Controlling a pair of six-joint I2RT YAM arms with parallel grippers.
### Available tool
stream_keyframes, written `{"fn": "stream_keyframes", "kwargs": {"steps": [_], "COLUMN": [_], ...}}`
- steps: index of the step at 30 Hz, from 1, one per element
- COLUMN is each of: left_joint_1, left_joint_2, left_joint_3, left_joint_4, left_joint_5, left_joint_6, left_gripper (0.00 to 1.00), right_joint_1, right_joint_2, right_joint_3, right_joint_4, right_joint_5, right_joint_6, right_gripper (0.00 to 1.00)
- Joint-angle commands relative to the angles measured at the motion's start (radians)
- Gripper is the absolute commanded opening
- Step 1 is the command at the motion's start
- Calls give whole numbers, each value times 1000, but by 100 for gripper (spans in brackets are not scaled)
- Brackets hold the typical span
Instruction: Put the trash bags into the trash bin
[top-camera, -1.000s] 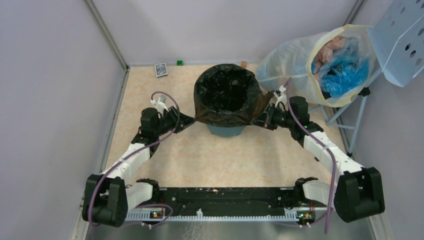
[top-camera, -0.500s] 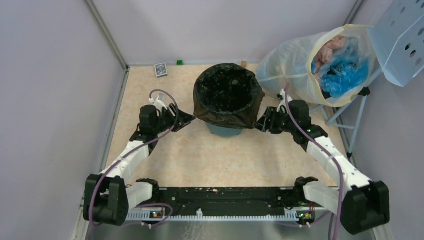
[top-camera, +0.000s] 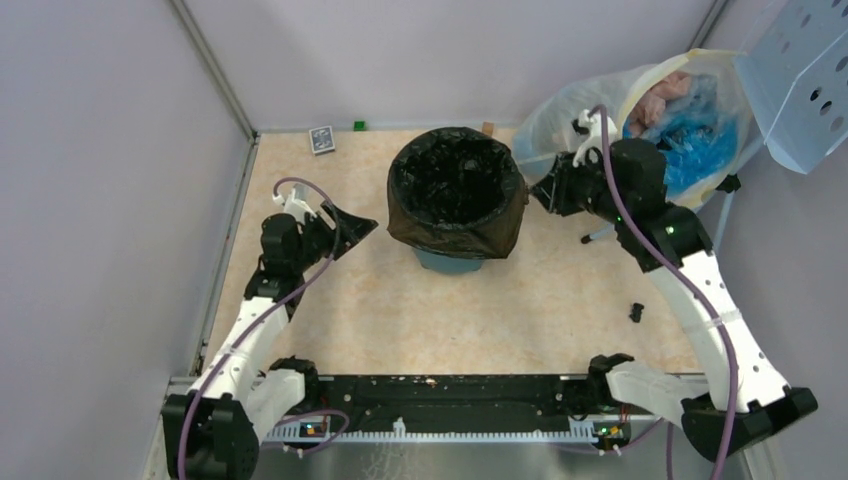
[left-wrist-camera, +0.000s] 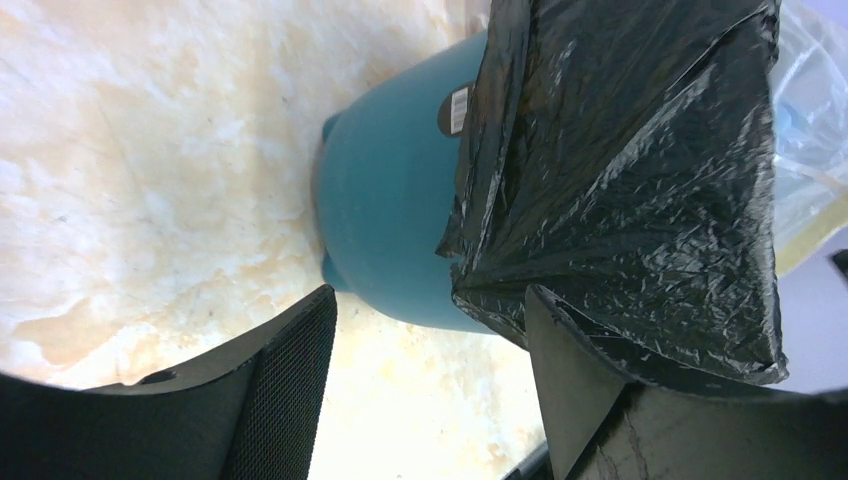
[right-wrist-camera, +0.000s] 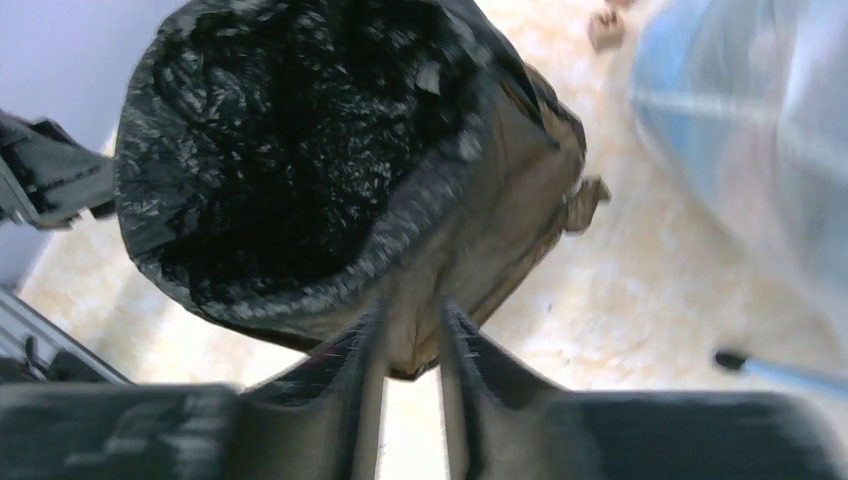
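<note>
The pale worktop (top-camera: 400, 320) carries everything. At its far right slumps a big translucent sack (top-camera: 575, 120). In the middle stands the teal trash bin (left-wrist-camera: 390, 210), upright with its mouth facing up. The black trash bag (top-camera: 455, 185) already lines it, with the mouth folded over the rim and a loose skirt hanging down the outside.

The right gripper (top-camera: 548, 190) is the nearer one, just beside the bag's right rim. Its fingers (right-wrist-camera: 365, 370) show only a narrow gap, with the skirt's hem at their tips. The blur hides whether they pinch it.

The left gripper (top-camera: 352, 226) stands off to the bin's left. Its fingers (left-wrist-camera: 285, 380) are wide apart and hold nothing, and the skirt lies to their right.

The next tuck looks like the right arm's job. A small black bit (top-camera: 636, 312) lies near right.
</note>
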Motion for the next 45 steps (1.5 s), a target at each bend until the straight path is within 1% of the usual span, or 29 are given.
{"fn": "stream_keyframes", "kwargs": {"steps": [1,3,8,11,15,18,22,27,34,40,45], "left_joint_1": [8,8,6,6,6,-6,-53,-89,-101,-115,-122], "left_joint_2": [-67,-70,-12,56,171,244,321,392,397,408,418], "left_joint_3": [81,97,148,180,238,261,244,246,245,245,225], "left_joint_4": [-72,-71,-48,-24,8,51,159,216,215,218,243], "left_joint_5": [-101,-85,9,44,103,162,170,181,145,148,147], "left_joint_6": [90,123,168,169,144,104,58,23,32,33,20], "left_gripper": [74,74,74,74,72,69,66,65,65,64,64], "right_joint_1": [99,172,309,338,344,344,345,345,339,298,292], "right_joint_2": [152,249,488,618,762,812,811,865,912,935,969], "right_joint_3": [211,306,513,618,693,666,567,558,517,480,463], "right_joint_4": [-118,-149,-229,-287,-366,-379,-326,-327,-316,-300,-300], "right_joint_5": [16,65,137,156,153,154,126,98,97,37,49], "right_joint_6": [-129,-154,-201,-213,-222,-217,-217,-210,-193,-171,-164], "right_gripper": [15,0,0,0,0,0,0,0,0,0,0]}}
